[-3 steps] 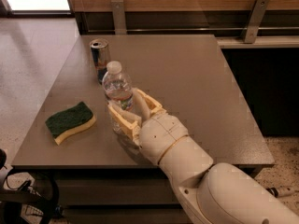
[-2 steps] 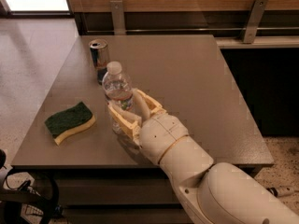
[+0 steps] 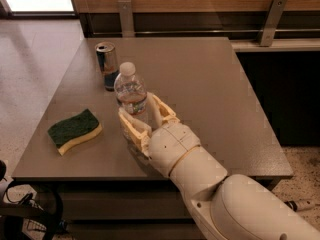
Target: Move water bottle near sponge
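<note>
Standing loose at the cream tool [image 3: 139,110] over the grey counter [image 3: 200,79], the clear ribbed water bottle [image 3: 131,88] could tip before reaching the green-and-yellow sponge [image 3: 75,130].

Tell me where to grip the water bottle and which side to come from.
Grip the water bottle low on its body, below the label band, coming level from the near edge of the table, where the claw sits by it. It stands upright and slim, so a side grasp should fit; the drink can close behind blocks the far side.
</note>
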Robot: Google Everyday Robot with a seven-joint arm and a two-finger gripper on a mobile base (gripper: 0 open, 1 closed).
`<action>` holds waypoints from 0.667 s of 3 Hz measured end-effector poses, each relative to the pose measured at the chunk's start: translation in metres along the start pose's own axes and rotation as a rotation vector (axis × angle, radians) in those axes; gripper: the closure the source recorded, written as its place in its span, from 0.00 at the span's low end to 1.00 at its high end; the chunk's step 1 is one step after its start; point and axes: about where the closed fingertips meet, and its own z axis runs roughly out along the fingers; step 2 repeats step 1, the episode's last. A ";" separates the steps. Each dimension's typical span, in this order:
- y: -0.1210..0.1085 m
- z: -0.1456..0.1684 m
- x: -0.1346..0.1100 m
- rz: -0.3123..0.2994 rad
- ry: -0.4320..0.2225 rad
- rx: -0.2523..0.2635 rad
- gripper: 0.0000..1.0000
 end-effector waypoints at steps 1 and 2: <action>0.001 0.000 0.000 -0.001 0.000 -0.002 0.00; 0.001 0.000 0.000 -0.001 0.000 -0.002 0.00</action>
